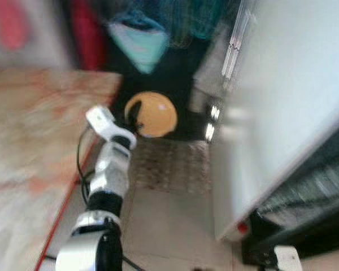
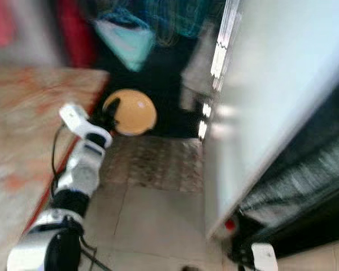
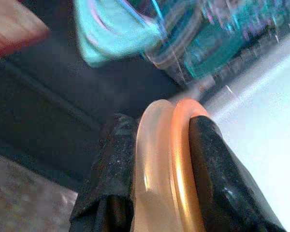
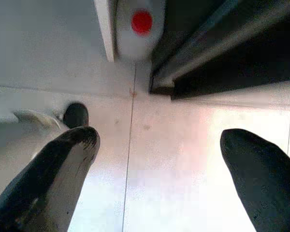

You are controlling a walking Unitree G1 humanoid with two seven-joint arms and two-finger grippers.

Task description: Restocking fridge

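Head cams are blurred. Pale tiled floor [image 1: 164, 226] below me, with a patterned mat [image 1: 169, 164] further ahead and a dark gap beyond it holding something turquoise [image 1: 140, 44], too smeared to identify.

Far left: marbled pink-beige worktop [image 1: 34, 147] with a red edge running down toward me.

Just right of that edge, my left arm reaches forward. The left pincer [image 3: 159, 159] is clenched on an orange round container [image 1: 151, 114], which looks like a bowl or lid. In the head view I see it held up at the arm's tip, above the far edge of the mat, in front of the dark gap. Left wrist view: its rim [image 3: 171, 169] is edge-on, squeezed between the two black fingers [image 3: 111, 174], one pad on each face, both touching.

Right of centre: the big white flat side of the fridge, with a red dot at its lower corner [image 1: 242, 228]. Dark-framed panel standing on the floor to its right, surface only streaks.

Far right, low: right pincer [image 4: 159, 159] hangs over the floor tiles near the fridge's bottom corner, fingers spread wide, nothing between them.
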